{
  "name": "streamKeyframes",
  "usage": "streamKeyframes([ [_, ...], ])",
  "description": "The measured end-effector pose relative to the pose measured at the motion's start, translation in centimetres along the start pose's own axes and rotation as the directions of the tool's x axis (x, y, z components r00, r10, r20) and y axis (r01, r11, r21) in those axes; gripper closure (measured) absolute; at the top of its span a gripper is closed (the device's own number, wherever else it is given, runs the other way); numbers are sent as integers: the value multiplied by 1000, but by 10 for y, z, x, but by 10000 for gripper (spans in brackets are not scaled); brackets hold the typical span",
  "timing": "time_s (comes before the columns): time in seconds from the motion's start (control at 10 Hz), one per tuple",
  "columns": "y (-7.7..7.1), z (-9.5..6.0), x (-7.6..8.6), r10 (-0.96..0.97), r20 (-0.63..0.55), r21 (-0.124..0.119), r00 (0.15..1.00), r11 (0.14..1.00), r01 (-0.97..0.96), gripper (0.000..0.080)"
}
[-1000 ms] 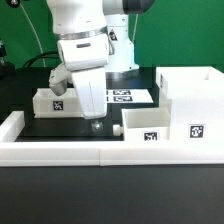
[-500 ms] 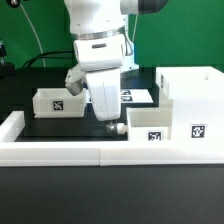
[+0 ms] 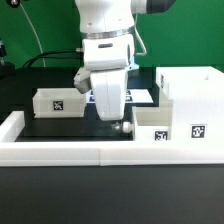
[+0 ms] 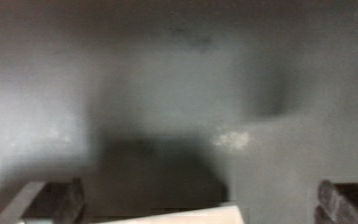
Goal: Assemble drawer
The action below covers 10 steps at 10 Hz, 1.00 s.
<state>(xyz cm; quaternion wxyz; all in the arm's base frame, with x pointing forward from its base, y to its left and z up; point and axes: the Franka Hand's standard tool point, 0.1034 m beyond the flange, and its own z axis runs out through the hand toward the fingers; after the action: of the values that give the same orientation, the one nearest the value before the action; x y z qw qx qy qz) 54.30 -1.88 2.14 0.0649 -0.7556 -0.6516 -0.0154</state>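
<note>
The tall white box shell (image 3: 192,98) stands at the exterior view's right, with a tag on its front. One small white tray (image 3: 152,126) with a tag lies against the shell's left side; I cannot tell how far in it sits. The other tray (image 3: 55,101) stands apart at the left. My gripper (image 3: 122,124) hangs low over the black table just left of the near tray. In the wrist view my gripper (image 4: 202,204) is open and empty, its fingers (image 4: 51,200) wide apart, and a white corner (image 4: 194,216) shows between them.
A long low white rail (image 3: 90,152) edges the table's front and turns up the left side (image 3: 12,126). The marker board (image 3: 142,97) lies flat behind my arm, partly hidden by it. The table mat (image 3: 60,128) is black.
My arm has moved toward the exterior view's right, from mid-table to just beside the near tray. The near tray has moved right, further into the shell; the other tray and the shell have not moved.
</note>
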Motion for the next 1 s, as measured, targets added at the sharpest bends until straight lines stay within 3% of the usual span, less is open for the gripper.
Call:
streamKeyframes([
  [1.0, 1, 0, 3, 98, 7, -3, 995, 995, -98, 150],
])
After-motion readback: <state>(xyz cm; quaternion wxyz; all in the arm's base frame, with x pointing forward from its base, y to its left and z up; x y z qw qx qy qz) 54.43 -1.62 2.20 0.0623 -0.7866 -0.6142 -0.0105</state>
